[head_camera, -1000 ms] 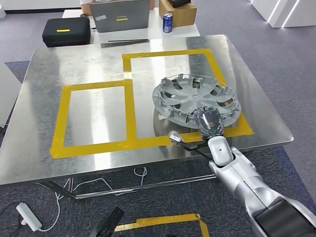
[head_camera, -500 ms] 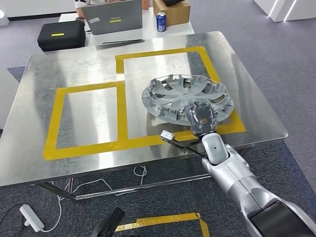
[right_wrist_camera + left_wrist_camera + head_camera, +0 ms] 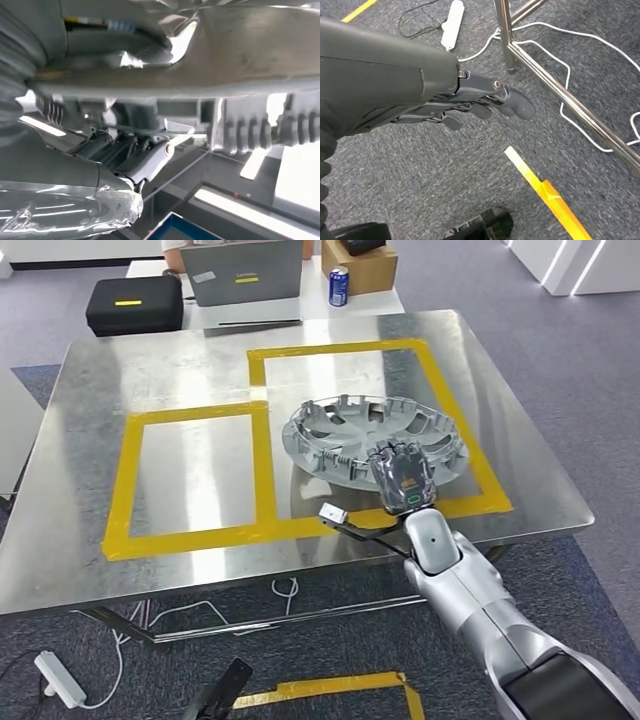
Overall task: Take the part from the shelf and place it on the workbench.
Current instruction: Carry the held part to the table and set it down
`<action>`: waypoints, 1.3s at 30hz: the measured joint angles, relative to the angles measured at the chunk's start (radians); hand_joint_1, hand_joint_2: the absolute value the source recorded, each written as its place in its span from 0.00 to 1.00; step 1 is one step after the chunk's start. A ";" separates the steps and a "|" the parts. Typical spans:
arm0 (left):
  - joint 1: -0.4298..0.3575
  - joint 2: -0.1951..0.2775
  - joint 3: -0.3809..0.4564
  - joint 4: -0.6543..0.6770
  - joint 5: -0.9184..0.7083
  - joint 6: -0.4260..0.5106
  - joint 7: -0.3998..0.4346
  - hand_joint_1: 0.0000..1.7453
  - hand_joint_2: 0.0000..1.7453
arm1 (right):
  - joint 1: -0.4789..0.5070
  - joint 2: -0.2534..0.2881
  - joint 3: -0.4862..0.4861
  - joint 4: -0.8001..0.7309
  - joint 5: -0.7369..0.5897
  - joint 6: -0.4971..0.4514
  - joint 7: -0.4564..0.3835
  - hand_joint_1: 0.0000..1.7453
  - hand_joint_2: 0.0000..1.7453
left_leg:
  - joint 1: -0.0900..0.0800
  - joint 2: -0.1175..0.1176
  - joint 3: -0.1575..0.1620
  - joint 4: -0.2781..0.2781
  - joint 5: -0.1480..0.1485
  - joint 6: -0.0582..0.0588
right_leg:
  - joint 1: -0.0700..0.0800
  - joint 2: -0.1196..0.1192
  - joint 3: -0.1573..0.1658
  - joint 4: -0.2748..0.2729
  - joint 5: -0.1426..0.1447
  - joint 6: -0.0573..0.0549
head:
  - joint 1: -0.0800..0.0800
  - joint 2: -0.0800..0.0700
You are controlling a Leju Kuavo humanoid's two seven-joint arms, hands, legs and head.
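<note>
Just inside the tape square (image 3: 453,405), hubcap (image 3: 355,430) in right hand (image 3: 404,475)

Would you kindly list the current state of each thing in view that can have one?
wheel cover: tilted, near rim held up, partly inside the right-hand taped square.
right hand: grips the wheel cover's near rim.
left hand: hangs over the carpet, fingers straight, holding nothing.
laptop: lid open.
black case: closed.
soda can: upright.

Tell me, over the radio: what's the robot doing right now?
Right hand grips hubcap rim over workbench, inside yellow tape square. Left hand hangs open, holding nothing. Nothing in the way.
</note>
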 joint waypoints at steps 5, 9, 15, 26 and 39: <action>-0.001 0.000 0.000 0.000 0.008 0.013 0.004 0.00 0.00 | 0.009 0.010 0.004 -0.037 0.000 0.032 -0.028 0.00 1.00 | -0.002 -0.002 0.001 0.002 -0.002 -0.003 | 0.000 -0.001 0.066 -0.140 0.099 -0.007 | 0.001 0.000; -0.001 -0.001 0.000 0.000 0.008 0.021 0.012 0.00 0.00 | -0.002 0.022 0.017 -0.043 -0.030 0.144 -0.095 0.00 0.75 | -0.007 -0.003 -0.003 0.004 -0.001 -0.022 | 0.004 0.001 0.123 -0.245 0.119 -0.022 | -0.003 0.000; 0.001 0.001 0.000 0.000 0.016 0.028 0.014 0.00 0.00 | -0.045 0.024 0.080 -0.014 -0.103 0.359 -0.166 0.00 0.00 | -0.001 -0.001 -0.096 0.212 -0.118 -0.048 | 0.002 0.000 0.126 -0.252 0.125 -0.047 | -0.012 0.000; 0.008 0.002 0.000 0.000 0.027 0.033 0.021 0.00 0.00 | -0.101 0.023 0.181 0.021 -0.204 0.561 -0.217 0.00 0.00 | -0.003 -0.001 0.005 0.000 -0.006 -0.015 | 0.011 0.003 0.114 -0.244 0.118 -0.023 | -0.010 0.000; 0.012 0.001 0.000 0.000 0.036 0.035 0.026 0.00 0.00 | -0.178 0.010 0.310 0.035 -0.360 0.727 -0.258 0.00 0.00 | -0.008 0.001 0.006 0.002 -0.009 -0.022 | 0.000 -0.002 0.108 -0.244 0.132 -0.012 | -0.004 0.000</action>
